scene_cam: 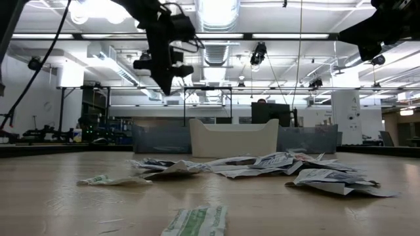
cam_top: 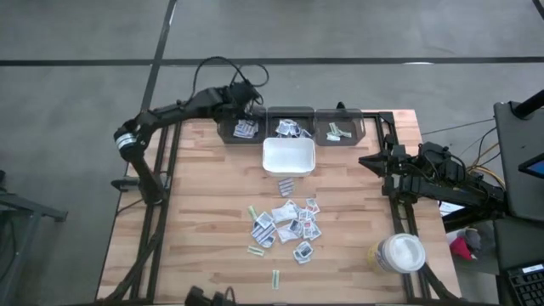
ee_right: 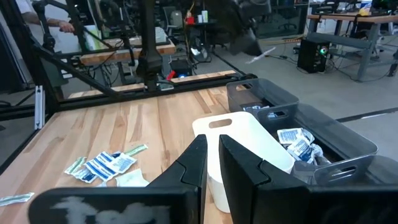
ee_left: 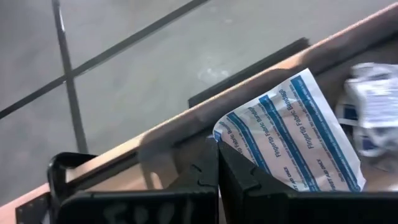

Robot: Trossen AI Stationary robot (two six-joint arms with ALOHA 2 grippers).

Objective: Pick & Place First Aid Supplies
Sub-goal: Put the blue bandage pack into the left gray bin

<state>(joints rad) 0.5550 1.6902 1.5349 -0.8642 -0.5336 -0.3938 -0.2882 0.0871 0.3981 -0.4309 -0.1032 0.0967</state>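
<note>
Several first aid supplies (cam_top: 285, 225), small flat packets and narrow strips, lie in a loose pile on the wooden table's near half. My left gripper (ee_left: 217, 167) is over the left grey bin (cam_top: 242, 129) at the far edge and is shut on a white packet with blue stripes (ee_left: 298, 137). The packet also shows as a pale streak (ee_right: 261, 55) in the right wrist view. My right gripper (ee_right: 213, 163) waits at the table's right side, its fingers nearly together with nothing between them. My left gripper pinches the blue-striped packet between its two fingers at one corner (ee_left: 229, 142). The fingers slant downward toward the table's far edge. The rest of the packet sticks out flat beyond the fingertips, lifted clear above the bin.
Three grey bins stand in a row along the far edge, each with packets in it: left, middle (cam_top: 289, 126) and right (cam_top: 338, 129). A white square tray (cam_top: 289, 155) sits just in front of them. A white-lidded jar (cam_top: 399, 253) stands near the front right corner.
</note>
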